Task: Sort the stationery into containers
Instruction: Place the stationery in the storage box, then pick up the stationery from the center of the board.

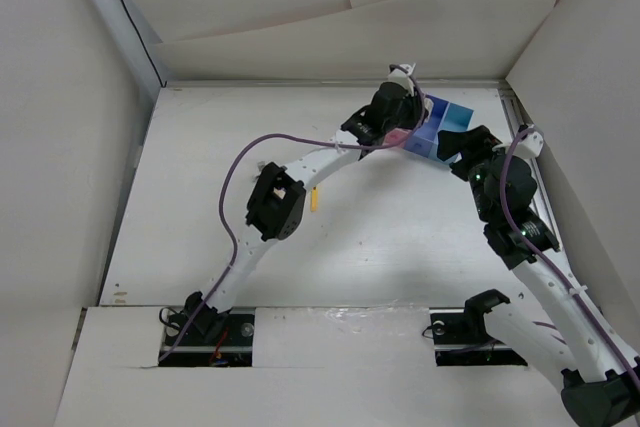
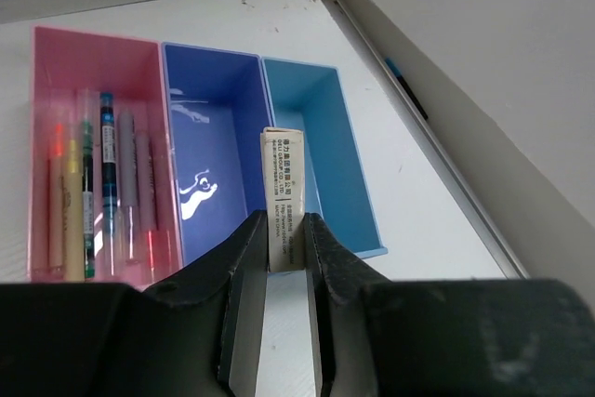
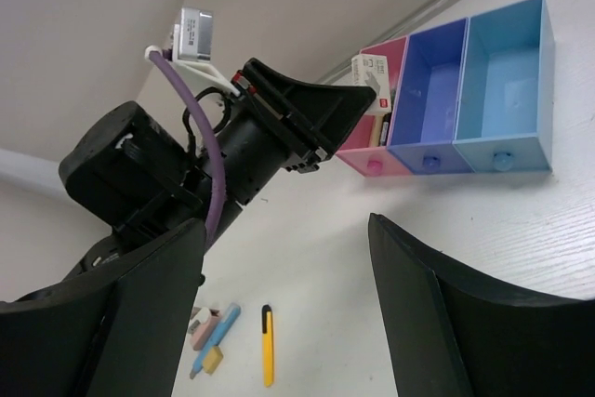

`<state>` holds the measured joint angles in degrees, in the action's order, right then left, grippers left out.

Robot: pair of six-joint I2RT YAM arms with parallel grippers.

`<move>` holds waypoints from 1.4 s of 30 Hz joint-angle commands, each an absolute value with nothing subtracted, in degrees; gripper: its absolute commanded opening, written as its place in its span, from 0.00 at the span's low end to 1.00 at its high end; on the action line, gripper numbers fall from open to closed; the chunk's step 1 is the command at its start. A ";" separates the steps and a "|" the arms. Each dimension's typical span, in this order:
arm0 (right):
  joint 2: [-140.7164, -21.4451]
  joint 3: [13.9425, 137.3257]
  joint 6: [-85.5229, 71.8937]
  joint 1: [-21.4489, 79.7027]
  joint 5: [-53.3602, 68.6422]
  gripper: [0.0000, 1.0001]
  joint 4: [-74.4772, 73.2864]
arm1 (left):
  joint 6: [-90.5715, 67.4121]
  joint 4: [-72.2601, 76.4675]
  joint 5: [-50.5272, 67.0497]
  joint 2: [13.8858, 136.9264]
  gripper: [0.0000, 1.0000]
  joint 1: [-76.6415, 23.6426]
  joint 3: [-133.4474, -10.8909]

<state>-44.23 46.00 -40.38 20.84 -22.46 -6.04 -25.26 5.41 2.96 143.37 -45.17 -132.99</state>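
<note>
The surface [image 1: 400,247] carries the tray [image 2: 212,48] at its far side; the tray looks light and thin-walled, so any knock from either arm could slide it; my right hand [image 3: 284,225] waits near the tray's front face, spread wide and holding nothing, and it is close enough to my left arm that the two could clash if both move at once; my left hand [image 2: 285,239] hangs above the tray, pinched tight on the lower end of a white box [image 2: 284,183] with print on it; from my left wrist the box lines up with the wall between the dark blue compartment [image 2: 214,118] and the cyan compartment [image 2: 321,146], yet from my right wrist it seems nearer the pink compartment [image 2: 139,72], so I cannot tell which one lies under it; let go here and it may strike a wall, tip, and fall into the wrong slot or outside the tray; the pens [image 2: 107,183] lie inside the pink compartment; a yellow utility knife and a light blue pen [image 3: 216,326] lie well apart from the tray, unsorted.
</note>
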 commanded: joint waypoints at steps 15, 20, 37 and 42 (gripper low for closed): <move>-43.51 45.62 -40.61 20.30 -20.65 0.77 -5.36 | -25.04 15.91 7.21 149.41 0.28 -45.26 -139.75; -43.51 45.62 -40.61 20.30 -20.65 0.77 -5.36 | -24.44 15.91 6.60 147.93 0.31 -45.26 -138.87; -47.45 45.78 -40.08 20.83 -15.82 0.42 -3.52 | -35.51 16.97 -20.46 97.76 0.54 -30.59 -71.06; -48.60 46.31 -39.55 23.02 -15.82 0.61 -2.91 | -36.91 9.33 -31.10 93.96 0.58 -30.06 -64.17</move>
